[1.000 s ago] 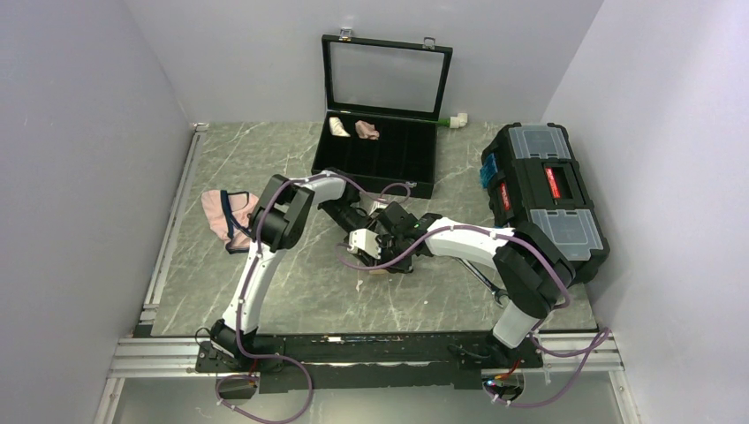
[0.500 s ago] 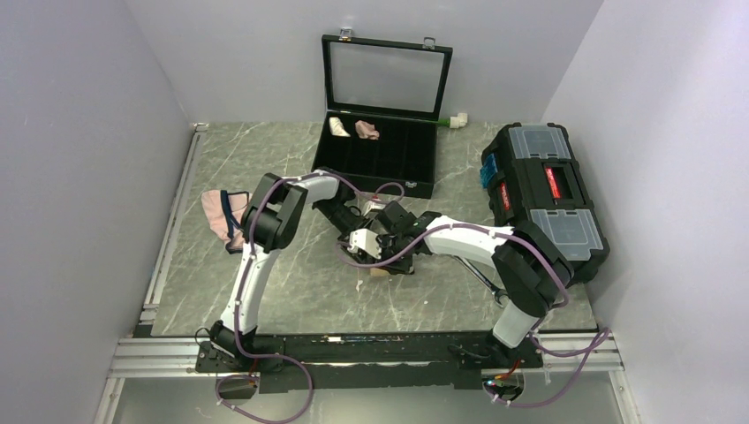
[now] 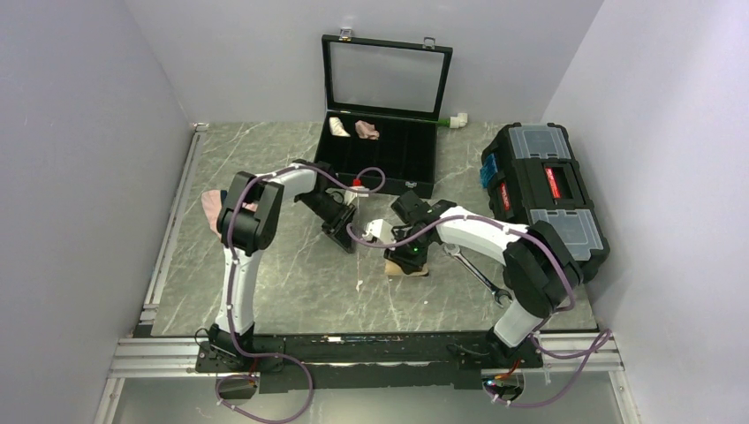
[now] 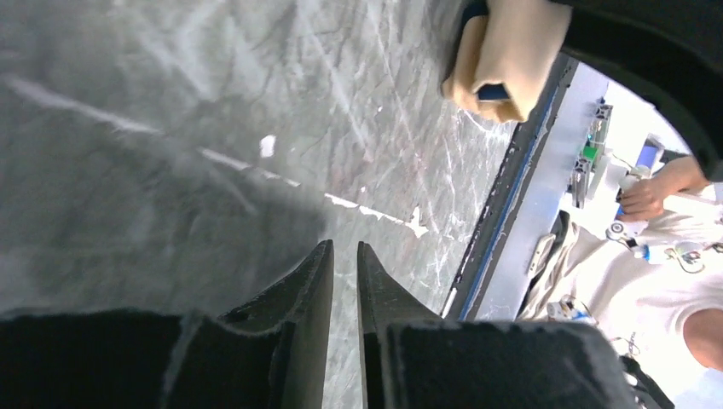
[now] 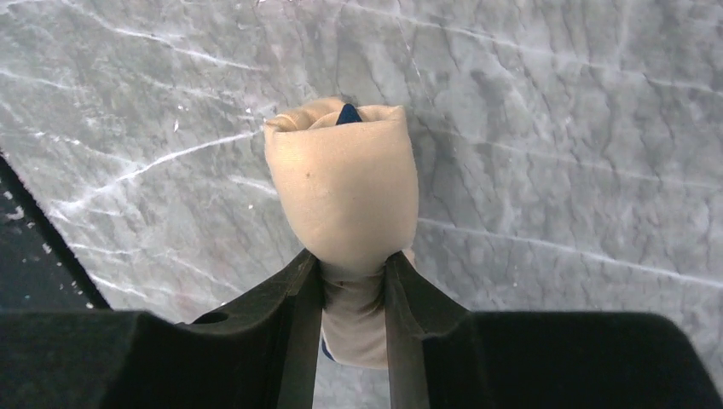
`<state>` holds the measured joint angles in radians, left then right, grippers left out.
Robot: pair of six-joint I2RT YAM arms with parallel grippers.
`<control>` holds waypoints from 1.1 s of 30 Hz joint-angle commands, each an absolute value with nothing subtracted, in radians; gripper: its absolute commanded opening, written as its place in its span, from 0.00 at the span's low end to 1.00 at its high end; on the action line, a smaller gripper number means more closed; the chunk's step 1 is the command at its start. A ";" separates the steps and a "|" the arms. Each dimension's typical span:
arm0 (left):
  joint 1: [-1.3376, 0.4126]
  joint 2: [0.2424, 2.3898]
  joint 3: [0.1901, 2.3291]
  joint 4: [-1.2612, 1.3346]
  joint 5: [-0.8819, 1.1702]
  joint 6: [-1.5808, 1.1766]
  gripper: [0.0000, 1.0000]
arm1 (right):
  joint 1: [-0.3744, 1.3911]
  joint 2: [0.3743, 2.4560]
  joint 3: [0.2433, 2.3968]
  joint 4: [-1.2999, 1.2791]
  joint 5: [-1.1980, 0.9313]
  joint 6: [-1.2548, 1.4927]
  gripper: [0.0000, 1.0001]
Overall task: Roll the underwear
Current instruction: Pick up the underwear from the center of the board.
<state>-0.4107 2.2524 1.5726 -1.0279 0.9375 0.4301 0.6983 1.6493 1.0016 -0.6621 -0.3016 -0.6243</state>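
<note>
The underwear (image 5: 341,183) is a tight tan roll with a dark navy tip showing at its far end. My right gripper (image 5: 351,260) is shut on its near end, and the fingers (image 5: 307,281) pinch the fabric in. In the top view the underwear (image 3: 406,268) sits at the table's middle under my right gripper (image 3: 408,256). My left gripper (image 3: 340,234) hangs apart to the left of it. In the left wrist view my left gripper (image 4: 344,247) has only a narrow gap and holds nothing; the underwear (image 4: 503,51) shows at the upper right.
A black case (image 3: 375,163) stands with its lid up at the back, holding a cream roll (image 3: 338,126) and a pink roll (image 3: 366,130). A black toolbox (image 3: 543,199) stands at the right. Pink underwear (image 3: 210,208) lies at the left. A wrench (image 3: 481,281) lies near the right arm.
My left gripper has drawn back to the left, away from the roll, and its jaws have narrowed. My right gripper has shifted a little right with the roll in it.
</note>
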 commanded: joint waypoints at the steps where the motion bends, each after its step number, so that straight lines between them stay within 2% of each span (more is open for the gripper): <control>1: -0.375 2.164 1.558 -1.003 0.940 0.458 0.20 | 0.671 1.574 1.071 -0.732 -0.340 -0.616 0.00; 14: -0.269 1.925 1.520 -0.875 0.894 0.369 0.19 | 0.555 1.478 1.105 -0.691 -0.329 -0.567 0.00; 17: -0.234 1.876 1.537 -0.818 0.826 0.304 0.20 | 0.533 1.467 1.110 -0.672 -0.321 -0.553 0.00; 21: -0.194 1.830 1.563 -0.704 0.649 0.195 0.26 | 0.507 1.453 1.099 -0.637 -0.331 -0.533 0.00; 28: -0.167 1.913 1.724 -0.612 0.372 0.068 0.39 | 0.494 1.431 1.063 -0.600 -0.346 -0.525 0.00; 33: -0.167 2.057 1.878 -0.612 0.305 0.017 0.44 | 0.487 1.426 1.050 -0.595 -0.357 -0.528 0.00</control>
<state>-0.1650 1.9583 1.7714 -0.6498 0.4236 0.0940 0.4957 1.4620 1.0611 -0.6334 -0.3260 -0.5396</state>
